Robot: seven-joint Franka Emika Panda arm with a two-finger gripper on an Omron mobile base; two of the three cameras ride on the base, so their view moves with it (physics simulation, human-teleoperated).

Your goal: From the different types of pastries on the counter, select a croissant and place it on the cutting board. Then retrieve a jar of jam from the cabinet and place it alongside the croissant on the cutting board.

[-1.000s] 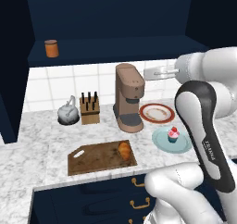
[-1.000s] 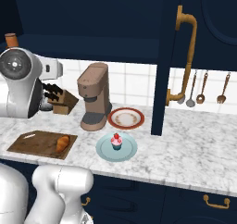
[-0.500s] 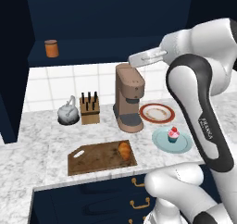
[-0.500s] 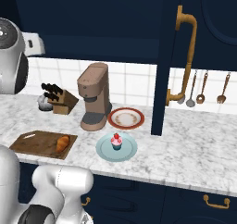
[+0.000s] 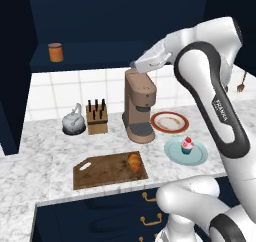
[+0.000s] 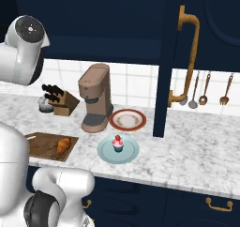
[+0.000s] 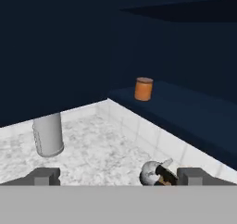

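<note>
The croissant [image 5: 134, 162] [image 6: 63, 145] lies on the right end of the dark cutting board [image 5: 102, 172] [image 6: 40, 144] at the counter's [image 5: 40, 158] front. The cupcake [image 5: 187, 144] [image 6: 117, 143] stands on a pale blue plate [image 5: 199, 155] to the right. The orange jar of jam [image 5: 55, 52] [image 7: 144, 89] stands upright on the cabinet's [image 5: 100, 53] recessed shelf. My gripper [image 5: 136, 64] [image 7: 119, 177] hangs above the coffee machine, well right of the jar and pointing towards it. Its fingers [image 7: 44, 176] are wide apart and it is open, with nothing in it.
A brown coffee machine [image 5: 139, 106] stands under the hand, with a knife block [image 5: 97, 117] and a kettle [image 5: 73, 122] to its left. A red-rimmed plate [image 5: 170, 121] lies behind the cupcake. Utensils [image 6: 204, 87] hang on the right wall beside a brass cabinet-door handle.
The arm has swung up and to the left, carrying the hand from right of the coffee machine to above it, nearer the shelf. The gripper has stayed open.
</note>
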